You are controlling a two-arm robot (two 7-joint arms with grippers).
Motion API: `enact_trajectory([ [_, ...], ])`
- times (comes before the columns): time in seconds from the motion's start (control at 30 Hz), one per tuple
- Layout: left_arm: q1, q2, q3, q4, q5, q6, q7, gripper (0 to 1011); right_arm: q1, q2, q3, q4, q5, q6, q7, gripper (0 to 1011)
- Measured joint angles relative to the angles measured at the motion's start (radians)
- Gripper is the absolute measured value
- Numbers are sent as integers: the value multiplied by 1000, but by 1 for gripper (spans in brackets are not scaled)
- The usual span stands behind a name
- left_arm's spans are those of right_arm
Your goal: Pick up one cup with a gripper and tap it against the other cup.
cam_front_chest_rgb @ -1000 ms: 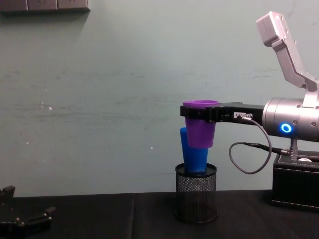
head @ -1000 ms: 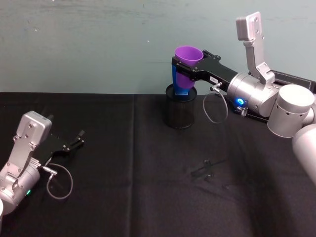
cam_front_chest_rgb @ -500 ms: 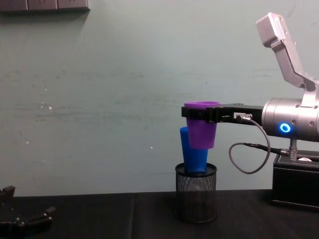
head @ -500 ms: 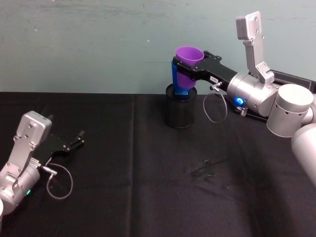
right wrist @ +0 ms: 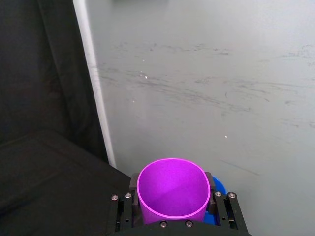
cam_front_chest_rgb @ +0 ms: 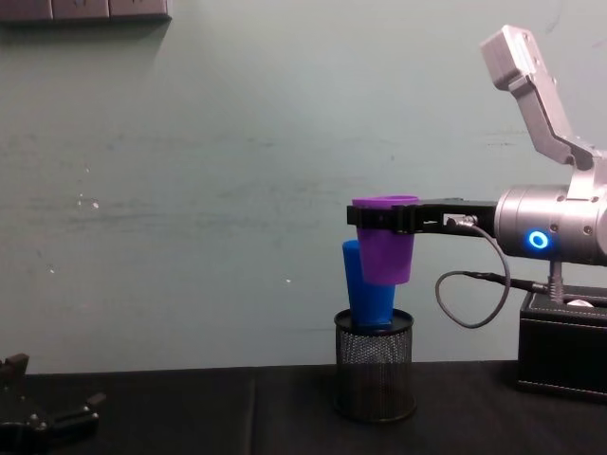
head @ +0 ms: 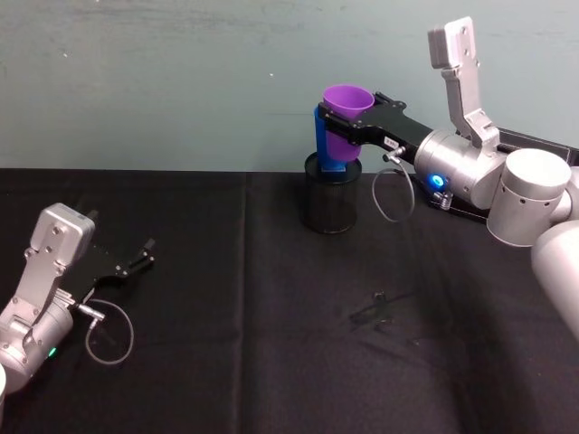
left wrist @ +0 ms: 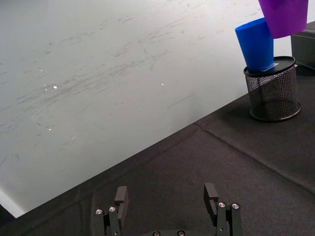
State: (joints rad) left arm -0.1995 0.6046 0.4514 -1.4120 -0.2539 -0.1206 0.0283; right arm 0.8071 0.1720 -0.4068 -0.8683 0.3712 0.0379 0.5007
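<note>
Clamping the purple cup (cam_front_chest_rgb: 385, 261) beside the blue cup (cam_front_chest_rgb: 366, 296), right gripper (head: 342, 122); left gripper (left wrist: 166, 192), jaws wide.

The wall (cam_front_chest_rgb: 190, 190) stands close behind the mesh holder (cam_front_chest_rgb: 375, 384). The blue cup (cam_front_chest_rgb: 370, 305) and purple cup (cam_front_chest_rgb: 386, 251) crowd its top; leftward lies open.

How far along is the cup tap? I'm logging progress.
Done: the right gripper holds the purple cup aloft. In hand: it hangs beside the blue cup on the mesh holder; contact is unclear. Left: a clear tap. The left gripper sits parked, open.
</note>
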Motion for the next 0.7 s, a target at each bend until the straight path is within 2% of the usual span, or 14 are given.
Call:
enact_trajectory([
  [0.7,0,0,0,0,0,0,0,1011,34,-21,1,60,-15,-24,19,748],
])
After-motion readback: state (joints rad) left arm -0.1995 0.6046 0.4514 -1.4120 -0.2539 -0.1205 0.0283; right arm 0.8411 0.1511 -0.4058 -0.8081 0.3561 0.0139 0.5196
